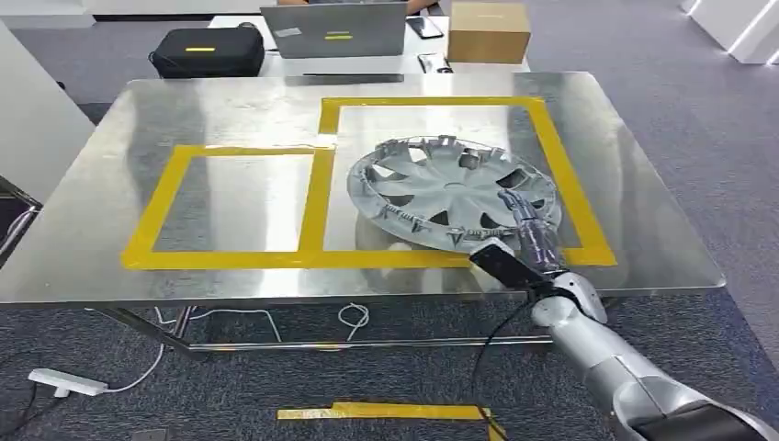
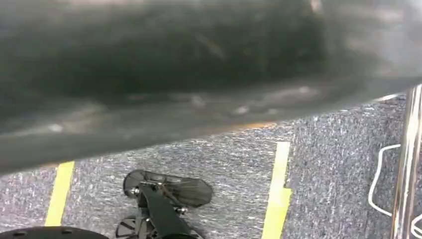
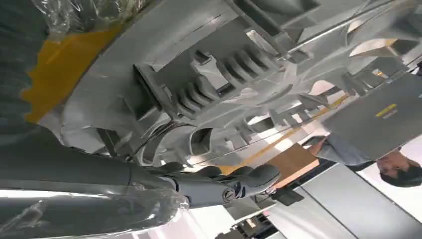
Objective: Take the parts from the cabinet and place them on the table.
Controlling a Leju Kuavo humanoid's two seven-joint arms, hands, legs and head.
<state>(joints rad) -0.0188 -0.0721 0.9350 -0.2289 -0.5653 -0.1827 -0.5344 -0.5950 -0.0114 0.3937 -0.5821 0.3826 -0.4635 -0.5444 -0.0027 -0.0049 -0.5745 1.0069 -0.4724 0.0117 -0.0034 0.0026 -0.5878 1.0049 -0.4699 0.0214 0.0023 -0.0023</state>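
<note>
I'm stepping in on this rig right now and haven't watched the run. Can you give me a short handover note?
Right hand: grips the near edge of the silver wheel cover, fingers reaching over its rim; the right wrist view shows the fingers against the cover's ribbed inner side.
Left hand: I cannot make it out; the left wrist view looks down at carpet and yellow floor tape.
Wheel cover: over the steel table, inside the right yellow taped rectangle; whether it rests flat or is partly lifted I cannot tell.
Done: cover brought to the table.
Left: release it, withdraw the hand, fetch any further parts from the cabinet.
</note>
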